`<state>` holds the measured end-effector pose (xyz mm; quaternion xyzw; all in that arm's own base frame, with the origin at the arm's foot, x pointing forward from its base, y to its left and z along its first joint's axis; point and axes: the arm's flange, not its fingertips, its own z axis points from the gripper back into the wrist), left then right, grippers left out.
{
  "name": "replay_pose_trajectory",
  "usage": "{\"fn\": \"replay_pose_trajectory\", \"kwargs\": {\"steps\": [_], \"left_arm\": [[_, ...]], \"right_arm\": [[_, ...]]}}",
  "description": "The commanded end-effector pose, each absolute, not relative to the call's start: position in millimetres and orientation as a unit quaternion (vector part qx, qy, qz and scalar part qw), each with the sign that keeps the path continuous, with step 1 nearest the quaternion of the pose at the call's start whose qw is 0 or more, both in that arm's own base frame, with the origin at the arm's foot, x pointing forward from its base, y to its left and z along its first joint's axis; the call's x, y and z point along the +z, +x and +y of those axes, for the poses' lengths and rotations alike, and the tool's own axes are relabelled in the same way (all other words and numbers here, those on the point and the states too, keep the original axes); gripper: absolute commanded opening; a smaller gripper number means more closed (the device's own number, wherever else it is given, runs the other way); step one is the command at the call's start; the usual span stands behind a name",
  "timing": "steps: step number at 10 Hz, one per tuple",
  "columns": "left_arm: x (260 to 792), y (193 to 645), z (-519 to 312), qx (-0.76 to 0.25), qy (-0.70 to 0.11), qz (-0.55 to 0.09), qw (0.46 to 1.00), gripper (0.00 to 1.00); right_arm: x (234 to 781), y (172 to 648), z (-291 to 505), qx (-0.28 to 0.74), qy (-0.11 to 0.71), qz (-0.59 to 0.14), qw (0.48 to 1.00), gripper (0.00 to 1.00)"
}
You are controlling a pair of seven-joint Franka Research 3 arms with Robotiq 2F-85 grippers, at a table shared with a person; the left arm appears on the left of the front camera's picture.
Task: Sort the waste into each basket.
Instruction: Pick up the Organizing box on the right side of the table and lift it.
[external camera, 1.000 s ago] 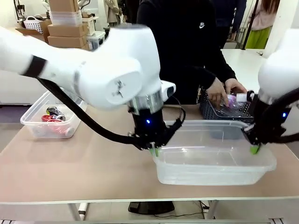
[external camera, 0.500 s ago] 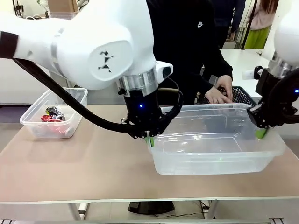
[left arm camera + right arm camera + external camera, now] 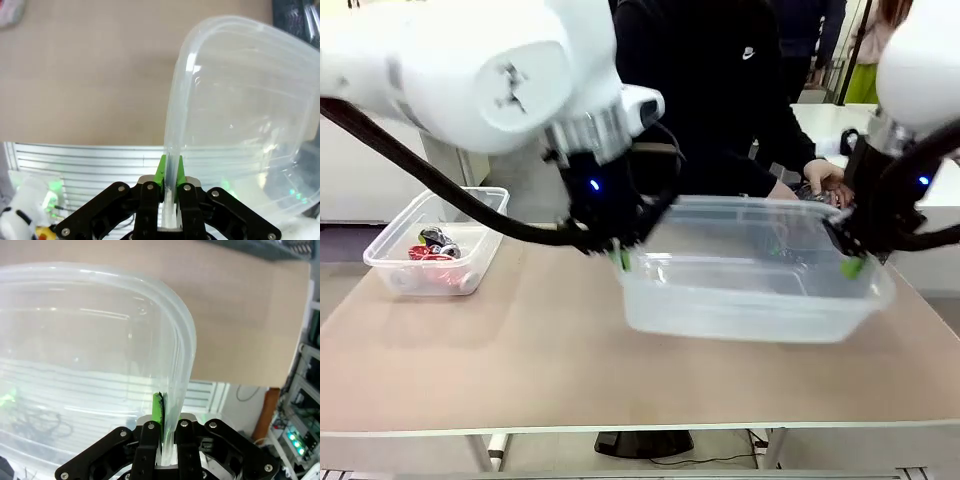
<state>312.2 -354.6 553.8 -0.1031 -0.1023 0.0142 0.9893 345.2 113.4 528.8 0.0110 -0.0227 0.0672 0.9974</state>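
Observation:
A large see-through tub (image 3: pixel 750 290) hangs above the table, held level between both arms. My left gripper (image 3: pixel 619 259) is shut on its left rim, and the left wrist view shows the green pads (image 3: pixel 161 171) clamping that rim (image 3: pixel 176 125). My right gripper (image 3: pixel 851 266) is shut on the right rim (image 3: pixel 185 355). The large tub looks empty. At the far left a small see-through tub (image 3: pixel 392 272) holds red and silvery cans (image 3: pixel 435 247). Behind the large tub, the dark basket (image 3: pixel 820 196) is mostly hidden, with a person's hand (image 3: pixel 825 180) at it.
A person in black stands at the far side of the table (image 3: pixel 500 360), hands near the dark basket. A white table shows in the background. My left arm's big white links fill the upper left of the front view.
Both grippers have lifted the large tub off the table and carried it up and slightly left. The dark basket is now mostly covered by it.

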Motion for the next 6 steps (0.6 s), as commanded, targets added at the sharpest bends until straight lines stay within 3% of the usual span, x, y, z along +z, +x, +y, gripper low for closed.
{"fn": "replay_pose_trajectory", "kwargs": {"steps": [1,6], "left_arm": [[556.9,332.0,-298.3,0.014,-0.12,-0.16,0.98,0.06],[515.1,358.3,-230.3,0.074,-0.14,-0.127,0.979,0.06]], "right_arm": [[518.0,378.5,143.7,0.07,0.025,-0.008,0.997,0.04],[493.2,437.9,209.0,0.077,0.035,0.024,0.996,0.04]]}}
